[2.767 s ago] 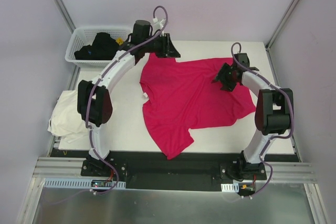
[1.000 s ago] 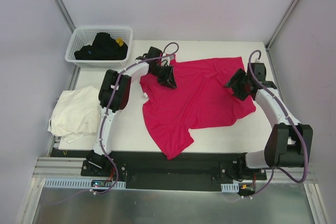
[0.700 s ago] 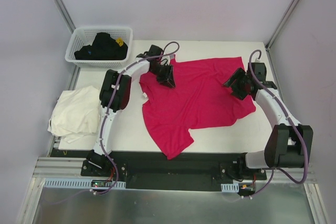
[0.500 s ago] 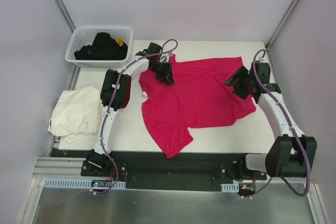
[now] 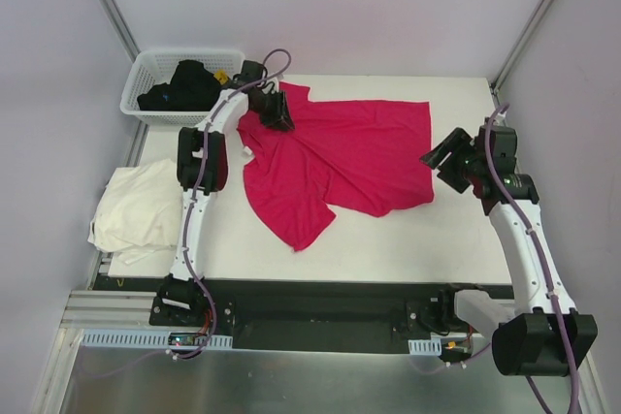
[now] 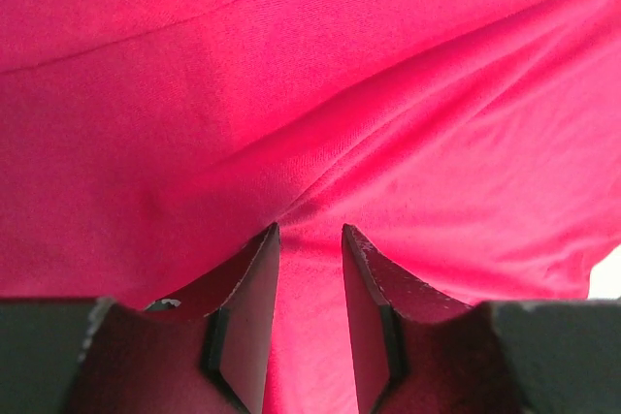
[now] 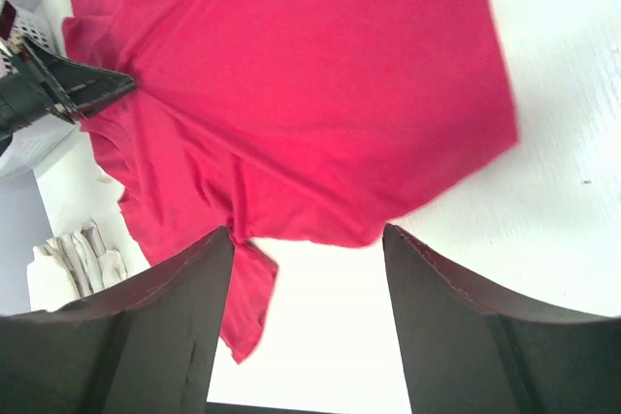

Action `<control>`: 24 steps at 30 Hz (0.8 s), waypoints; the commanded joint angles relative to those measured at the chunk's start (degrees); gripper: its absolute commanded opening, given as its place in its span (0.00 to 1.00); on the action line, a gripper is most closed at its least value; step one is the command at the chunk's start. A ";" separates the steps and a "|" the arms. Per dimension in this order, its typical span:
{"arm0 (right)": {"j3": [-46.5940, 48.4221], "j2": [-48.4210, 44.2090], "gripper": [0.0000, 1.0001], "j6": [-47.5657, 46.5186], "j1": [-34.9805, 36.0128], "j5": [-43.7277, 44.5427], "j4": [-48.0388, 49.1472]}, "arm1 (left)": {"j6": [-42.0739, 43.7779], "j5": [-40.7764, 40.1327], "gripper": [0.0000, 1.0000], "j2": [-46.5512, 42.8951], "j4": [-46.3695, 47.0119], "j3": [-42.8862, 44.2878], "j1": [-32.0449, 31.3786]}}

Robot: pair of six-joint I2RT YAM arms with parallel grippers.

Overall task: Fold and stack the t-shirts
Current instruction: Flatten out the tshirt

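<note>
Spreading looks to be the step in hand: the bright magenta-red soft t-shirt point(image 5: 349, 147) lies rumpled on the white tabletop point(image 5: 417, 239). The left gripper point(image 5: 277, 111) is nearly closed on a ridge of cloth at its far-left corner, while the right gripper point(image 5: 448, 157) is spread wide and empty just off its right edge. Next, that edge likely needs gripping to pull the cloth flat. Left of it lie the crumpled cream-white t-shirt point(image 5: 141, 206) and a white plastic lattice basket point(image 5: 146, 65); pale walls point(image 5: 340, 7) surround.
</note>
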 commanded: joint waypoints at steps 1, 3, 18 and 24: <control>-1.73 -1.36 0.66 -0.44 -0.31 0.62 -2.65 | -0.15 -2.16 0.33 1.26 -2.23 4.07 2.71; -2.61 -1.36 0.66 -0.18 -0.31 0.27 -2.39 | 0.11 -1.64 0.33 0.90 -2.23 3.72 3.33; -12.45 6.97 0.62 2.72 4.69 -0.43 9.29 | 3.36 1.97 0.52 -15.26 1.11 -16.40 -0.44; -14.48 12.35 0.39 3.08 5.49 -0.35 14.04 | 6.08 3.19 0.52 -20.89 1.02 -19.05 -3.35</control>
